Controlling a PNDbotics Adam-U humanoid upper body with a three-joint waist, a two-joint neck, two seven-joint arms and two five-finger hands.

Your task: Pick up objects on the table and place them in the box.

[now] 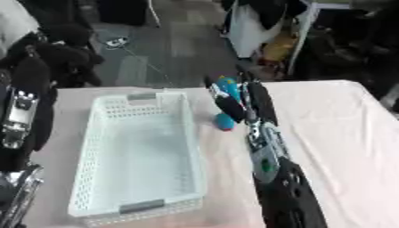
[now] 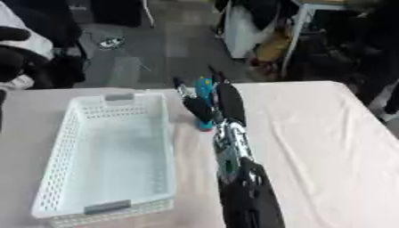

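Right hand: my right hand (image 1: 238, 100) is reached out over the far side of the desk (image 1: 343, 133), fingers at a blue object (image 1: 227, 84); it shows both above and below the fingers, but I cannot tell how deep it sits between them or whether I hold it yet
Object's base: the blue object stands on the desk just beside the basket's right wall, its base below my fingers
Box: the white perforated basket (image 1: 187, 147) stands to the left of my right hand, with nothing inside that I can see
Left hand: the hand itself shows at the left edge
Risk, drop: I judge the piece could slip if I swing left too fast, since much of it is hidden and I cannot confirm the hold
Risk, rim: carrying it low could knock the near wall and shove the basket across the cloth
Risk, release: letting go before the hand is past the rim would drop it outside
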